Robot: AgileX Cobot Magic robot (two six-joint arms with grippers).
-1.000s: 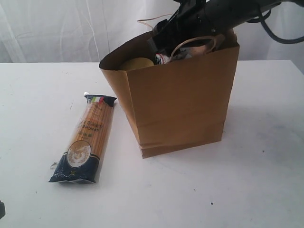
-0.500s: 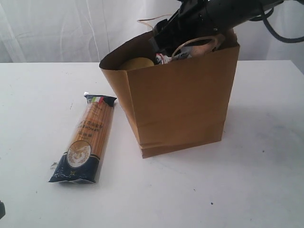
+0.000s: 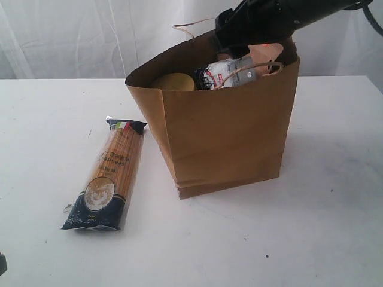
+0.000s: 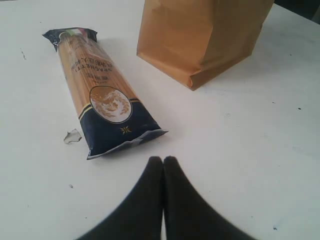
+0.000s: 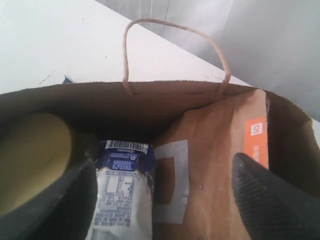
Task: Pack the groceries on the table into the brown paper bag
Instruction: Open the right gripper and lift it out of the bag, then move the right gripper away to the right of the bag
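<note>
On the left of the white table, the long spaghetti packet lies flat, with one dark-blue end toward my left gripper. It is the only grocery that I see outside the bag. My left gripper hangs low over the table near this end, with its two fingers pressed together and nothing between them, so I think it only waits. To the right of the packet, apart from it, the brown paper bag stands upright with its mouth open. Inside it, from left to right, I see the yellow-lidded jar, the small blue-white plastic pack lying slanted, and the brown orange-labelled pouch leaning against the bag's wall. They sit tightly side by side, which I think leaves only a narrow place for the packet. My right gripper is over the mouth of the bag, just above the small pack and the pouch, with the jaws wide apart and holding nothing. One twisted paper handle rises on the far wall, clear of my fingers.
</note>
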